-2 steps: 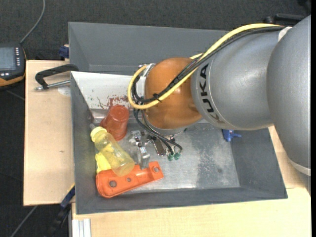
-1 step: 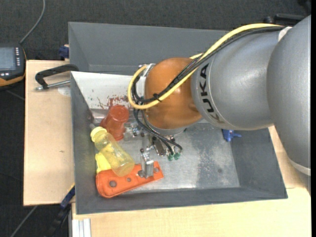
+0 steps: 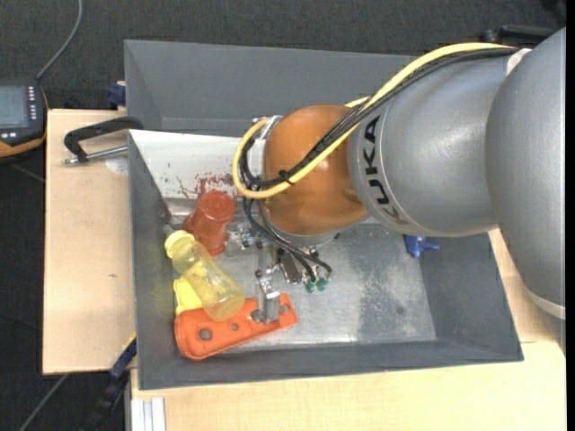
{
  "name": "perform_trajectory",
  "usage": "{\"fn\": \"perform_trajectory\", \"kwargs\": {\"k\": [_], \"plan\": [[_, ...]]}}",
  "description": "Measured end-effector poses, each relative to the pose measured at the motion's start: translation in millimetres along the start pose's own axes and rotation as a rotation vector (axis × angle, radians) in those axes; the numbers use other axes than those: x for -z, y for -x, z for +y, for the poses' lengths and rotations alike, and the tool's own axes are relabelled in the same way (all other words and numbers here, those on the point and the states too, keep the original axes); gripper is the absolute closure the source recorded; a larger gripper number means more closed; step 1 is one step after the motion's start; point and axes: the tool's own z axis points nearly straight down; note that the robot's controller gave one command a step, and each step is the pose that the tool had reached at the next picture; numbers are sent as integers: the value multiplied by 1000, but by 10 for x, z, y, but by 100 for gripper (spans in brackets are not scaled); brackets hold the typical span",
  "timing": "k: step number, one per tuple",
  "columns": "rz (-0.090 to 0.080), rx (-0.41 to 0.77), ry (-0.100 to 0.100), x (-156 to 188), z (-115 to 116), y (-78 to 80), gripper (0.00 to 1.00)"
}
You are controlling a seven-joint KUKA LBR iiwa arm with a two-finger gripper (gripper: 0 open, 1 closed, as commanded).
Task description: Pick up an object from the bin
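Observation:
My gripper (image 3: 267, 311) hangs below the arm's orange cover, low in the bin's front left part. Its tip is down at the right end of a flat orange plastic tool (image 3: 216, 332) that lies along the front wall. Whether it touches the tool I cannot tell. A clear yellow bottle (image 3: 208, 281) lies just left of the gripper, its base resting on the orange tool. Behind that bottle stands a red cup-like container (image 3: 212, 221), tilted against the bin's left slope.
A small blue piece (image 3: 419, 245) lies at the right of the bin floor, partly under the arm. The arm and its orange cover with yellow and black cables hide the middle and back of the bin. Bare floor shows right of the gripper.

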Motion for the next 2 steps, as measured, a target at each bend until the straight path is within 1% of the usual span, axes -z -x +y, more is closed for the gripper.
{"fn": "perform_trajectory", "kwargs": {"k": [1,2], "plan": [[-6,65,1,-471,-138,-59,0],[-2,85,1,-902,-416,-228,0]]}}
